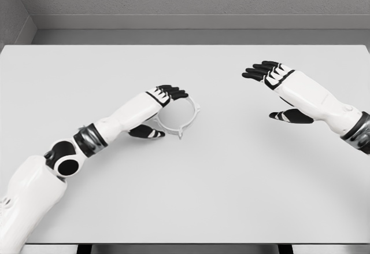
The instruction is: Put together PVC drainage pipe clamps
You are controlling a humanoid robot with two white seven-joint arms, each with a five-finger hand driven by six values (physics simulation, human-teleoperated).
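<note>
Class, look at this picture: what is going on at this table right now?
A white humanoid robot works at a plain white table. Its left hand is at a pale grey ring-shaped plastic pipe clamp lying on the tabletop, fingers curled over the ring's upper left edge and thumb below it. The right hand is off to the right, fingers extended and holding nothing. No second clamp part or pipe is visible, so assembly looks barely begun.

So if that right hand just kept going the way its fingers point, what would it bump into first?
Probably nothing: the right hand points left across the bare table, passing above the clamp ring held at the left hand, though depth is unclear.
</note>
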